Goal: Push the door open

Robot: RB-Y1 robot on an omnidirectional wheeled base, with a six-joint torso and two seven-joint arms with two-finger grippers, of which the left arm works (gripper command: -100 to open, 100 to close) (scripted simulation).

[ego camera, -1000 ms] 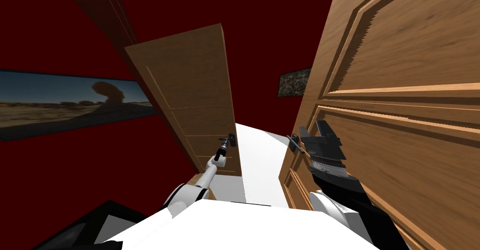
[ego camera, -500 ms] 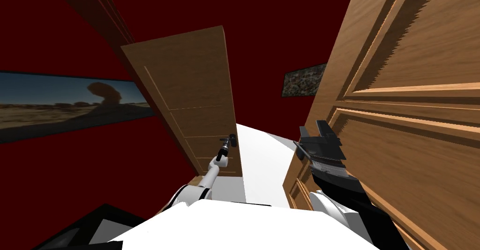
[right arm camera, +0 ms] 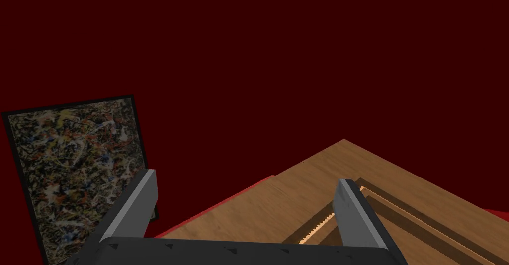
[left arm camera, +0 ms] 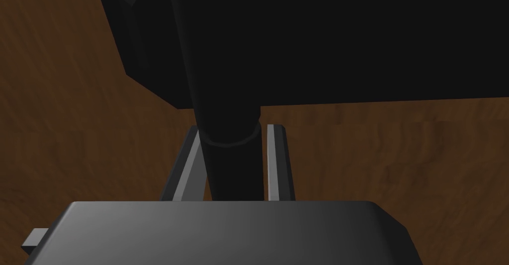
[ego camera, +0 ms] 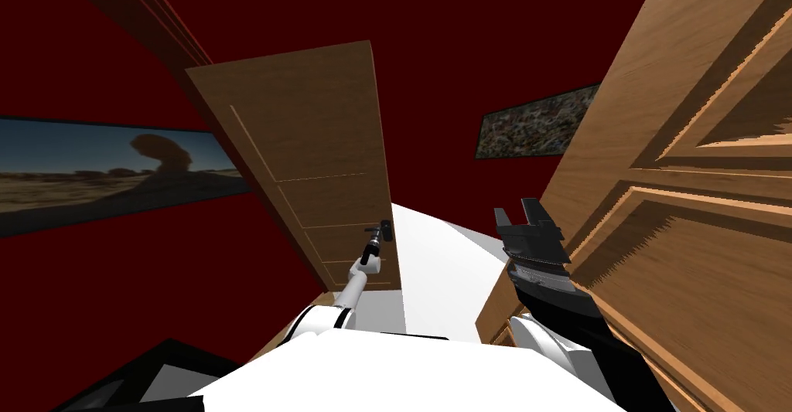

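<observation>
A plain brown door [ego camera: 309, 137] stands ahead on the left, seen at an angle. My left gripper [ego camera: 380, 233] reaches to its free edge and is shut on the dark door handle [left arm camera: 231, 167], a round black shaft between the two fingers [left arm camera: 276, 162]. The brown door face [left arm camera: 74, 142] lies right behind it. On the right a lighter panelled wooden door [ego camera: 696, 199] stands swung far aside. My right gripper [ego camera: 524, 216] is open beside that door's edge, apart from it, nothing between its fingers [right arm camera: 353, 217], with the door's panel [right arm camera: 298, 197] beyond them.
White floor [ego camera: 441, 276] runs between the two doors. Dark red walls surround me. A speckled picture [ego camera: 534, 125] hangs on the far wall past the right door, and a wide landscape picture [ego camera: 100, 168] on the left wall. A black area lies at the bottom left.
The panelled door on the right has swung further away to the right, uncovering more of the speckled picture; its handle has passed out of sight. My right arm has kept its place; the left has shifted a little to the right.
</observation>
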